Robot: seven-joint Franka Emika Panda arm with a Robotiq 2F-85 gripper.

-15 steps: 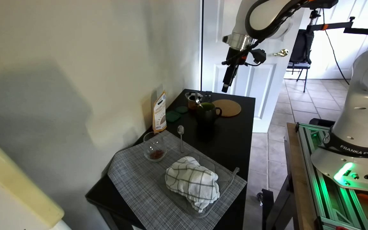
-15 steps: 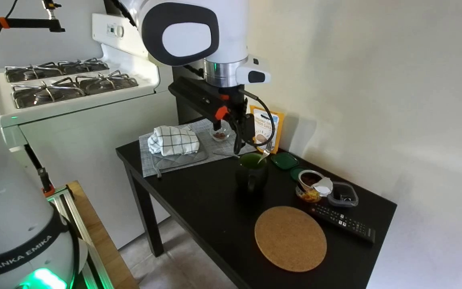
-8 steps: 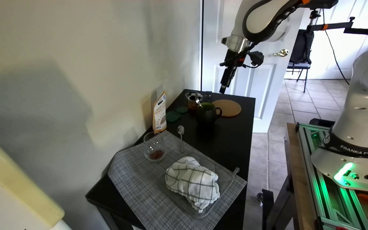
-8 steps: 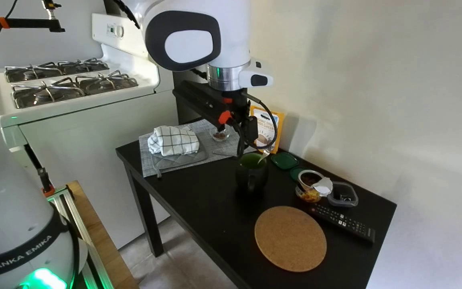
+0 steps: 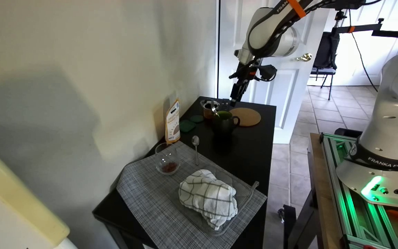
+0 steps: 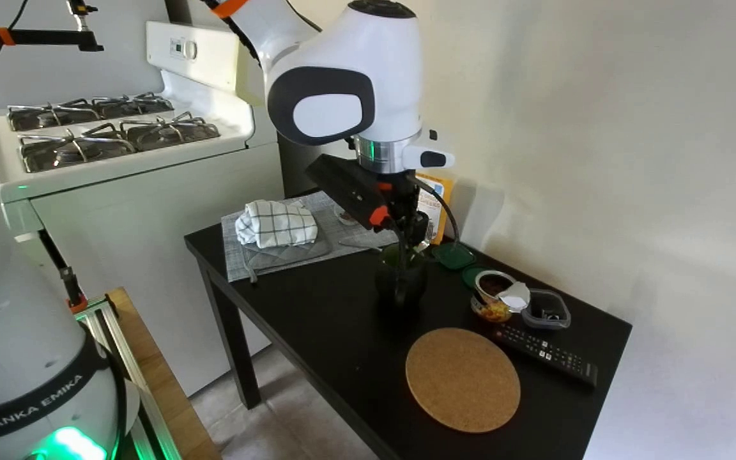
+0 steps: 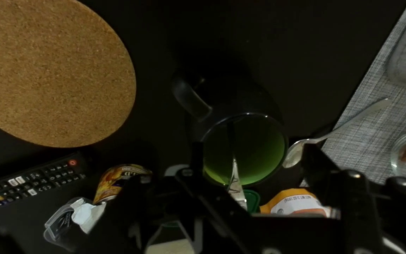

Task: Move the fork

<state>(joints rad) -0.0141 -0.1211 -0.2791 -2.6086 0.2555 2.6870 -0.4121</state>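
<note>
The silver fork (image 7: pixel 236 187) stands tilted in a dark mug (image 7: pixel 238 98) with a green inside and leans out over its rim. In the wrist view the gripper's left linkage hides part of its upper end. The fork also shows in the mug in both exterior views (image 5: pixel 214 107) (image 6: pixel 424 245). My gripper (image 7: pixel 253 146) is open, its fingers apart either side of the mug's mouth in the wrist view, with nothing between them held. In an exterior view the gripper (image 5: pixel 234 101) is above and behind the mug (image 5: pixel 221 128).
A spoon (image 7: pixel 295 152) lies beside the mug, its handle on the grey placemat (image 7: pixel 361 141). A yellow-white pouch (image 5: pixel 172 121) stands by the wall. A cork mat (image 6: pixel 464 380), remote (image 6: pixel 547 353) and opened cup (image 6: pixel 493 295) are near. A glass bowl (image 5: pixel 167 159) and cloth (image 5: pixel 207 195) are farther off.
My gripper and arm have moved down and closer to the mug; one finger now overlaps the mug in an exterior view. The fork, mug and other things have not moved.
</note>
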